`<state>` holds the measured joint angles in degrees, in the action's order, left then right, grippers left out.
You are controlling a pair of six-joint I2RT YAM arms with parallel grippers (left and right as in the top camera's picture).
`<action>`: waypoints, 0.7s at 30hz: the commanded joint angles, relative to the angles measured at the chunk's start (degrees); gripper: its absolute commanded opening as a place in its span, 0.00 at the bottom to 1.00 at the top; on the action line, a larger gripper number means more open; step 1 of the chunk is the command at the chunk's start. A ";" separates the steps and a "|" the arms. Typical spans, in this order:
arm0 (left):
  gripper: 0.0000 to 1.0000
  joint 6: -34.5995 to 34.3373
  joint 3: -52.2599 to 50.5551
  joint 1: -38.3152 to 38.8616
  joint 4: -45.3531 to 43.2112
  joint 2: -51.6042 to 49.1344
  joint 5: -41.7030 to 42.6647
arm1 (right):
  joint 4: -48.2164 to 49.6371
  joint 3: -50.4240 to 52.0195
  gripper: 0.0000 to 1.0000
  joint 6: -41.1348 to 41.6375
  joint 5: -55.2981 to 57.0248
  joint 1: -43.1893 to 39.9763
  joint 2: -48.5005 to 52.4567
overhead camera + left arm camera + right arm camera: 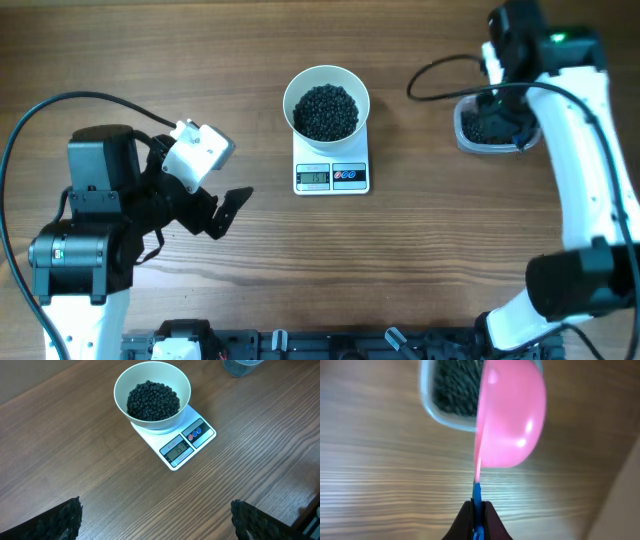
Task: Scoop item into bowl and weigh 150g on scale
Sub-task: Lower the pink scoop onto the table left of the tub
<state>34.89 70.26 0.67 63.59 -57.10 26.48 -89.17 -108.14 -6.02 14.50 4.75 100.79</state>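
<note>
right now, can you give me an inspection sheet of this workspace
surface: wooden table, no spills seen.
job's things: white bowl of black beans sits on the scale; more beans in the clear tub at right.
clutter: nothing seen.
grippers: left pincer open, empty, away from the bowl; right pincer shut on the pink scoop handle, at the tub.
cables: black cable loops by the left arm; second cable near the tub.
surroundings: dark rail along the near edge.

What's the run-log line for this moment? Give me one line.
left gripper: open, empty | right gripper: shut on pink scoop, at tub | beads: in bowl | bowl: on scale
</note>
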 commanded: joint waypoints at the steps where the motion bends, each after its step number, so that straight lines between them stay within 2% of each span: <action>1: 1.00 0.90 1.05 -0.26 -0.04 -0.07 0.92 | -2.97 -8.28 0.04 4.79 -16.37 -3.41 -9.29; 6: 1.00 0.87 1.05 -0.26 -0.04 -0.07 0.92 | -2.97 -8.07 0.04 6.45 -29.66 -12.31 -24.59; 10: 1.00 0.90 1.05 -0.26 -0.04 -0.07 0.92 | -2.97 -1.09 0.04 9.07 -31.12 -15.34 -35.23; 13: 1.00 0.87 1.05 -0.26 -0.04 -0.07 0.92 | -1.66 8.37 0.04 14.47 -31.17 -15.32 -41.16; 16: 1.00 0.90 1.05 -0.26 -0.04 -0.07 0.92 | 3.65 20.57 0.04 18.18 -34.23 -15.32 -45.92; 17: 1.00 0.87 1.05 -0.26 -0.04 -0.07 0.92 | 8.79 28.26 0.04 18.18 -38.73 -15.32 -47.56; 21: 1.00 0.87 1.05 -0.26 -0.04 -0.07 0.92 | 21.35 44.54 0.04 18.10 -48.43 -15.32 -47.63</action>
<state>34.89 70.37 0.67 63.68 -57.10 26.50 -74.35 -73.78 10.68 -23.14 -10.35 52.95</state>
